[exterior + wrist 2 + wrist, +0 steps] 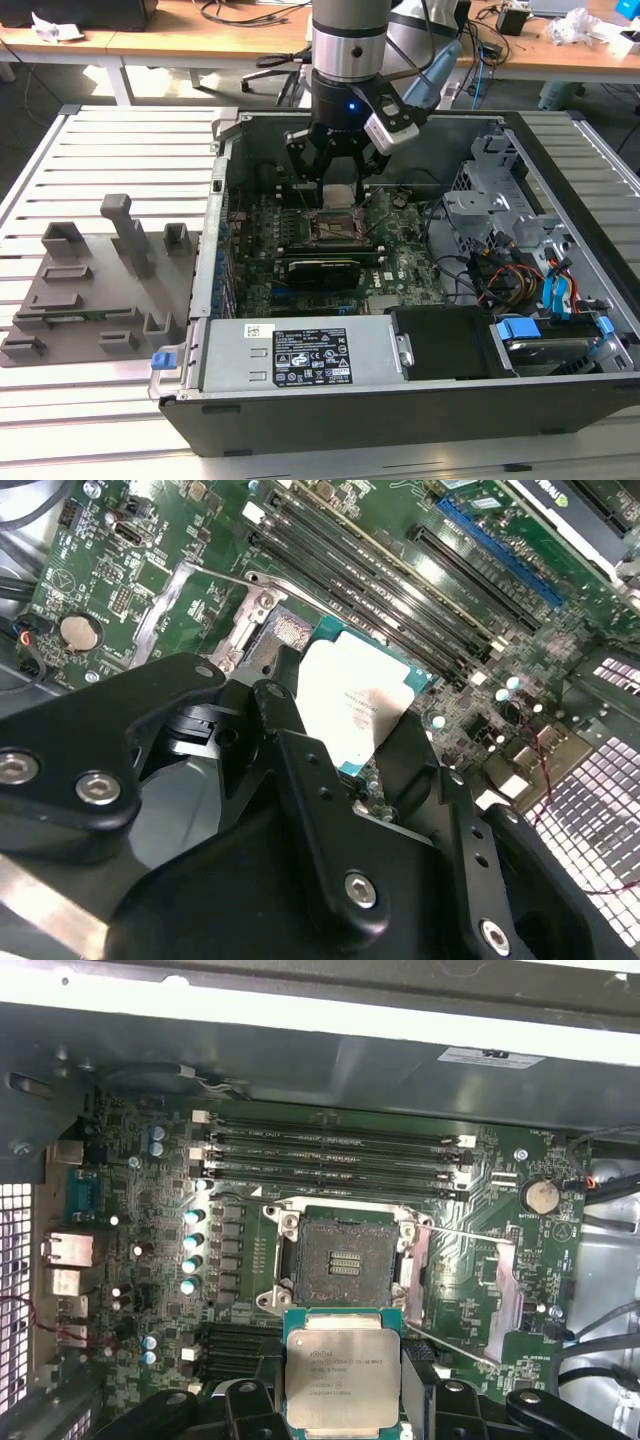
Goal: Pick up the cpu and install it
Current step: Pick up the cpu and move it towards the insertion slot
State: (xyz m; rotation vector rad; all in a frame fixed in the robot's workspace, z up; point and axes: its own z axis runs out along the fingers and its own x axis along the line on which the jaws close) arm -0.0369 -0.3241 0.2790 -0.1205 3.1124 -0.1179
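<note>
The end effector point(337, 185) is closed narrowly on the cpu point(342, 1372). Its fingers point(300, 770) press on opposite edges, and the metal top plate faces up between them. So the pick-up is done and the step in hand is the install.

Just beyond the fingertips lies the open socket point(340, 1258), its contact field bare and its frame swung back. The chip seems to hang a little short of it and above it, though how high is hard to judge from these angles.

Seating it would, I judge, call for the chip level, square to the socket and centred over it.

Farther out, the memory slots point(330, 1155) run along the case wall point(300, 1060).
</note>
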